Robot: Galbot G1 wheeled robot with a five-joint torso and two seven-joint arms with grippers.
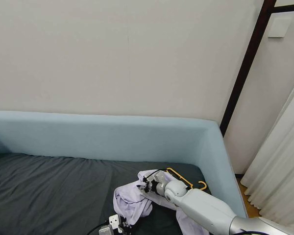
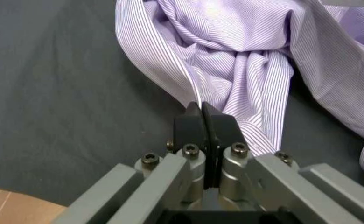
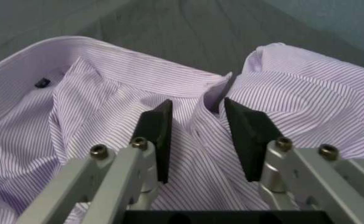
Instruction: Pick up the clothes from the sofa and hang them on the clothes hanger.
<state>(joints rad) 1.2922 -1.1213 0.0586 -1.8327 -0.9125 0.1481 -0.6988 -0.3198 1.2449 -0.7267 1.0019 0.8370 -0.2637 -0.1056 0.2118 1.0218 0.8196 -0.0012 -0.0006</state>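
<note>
right gripper (image 3: 198, 102) partly open over crumpled lilac pinstriped shirt (image 3: 76, 121), prob lined up for grab; left gripper (image 2: 200, 109) pressed together at shirt's near edge

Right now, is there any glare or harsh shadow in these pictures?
Head view: soft, even light, no glare on the wall. Left wrist view: gentle shadows in the folds of the shirt. Right wrist view: cloth evenly lit around the right gripper, no glare.
</note>
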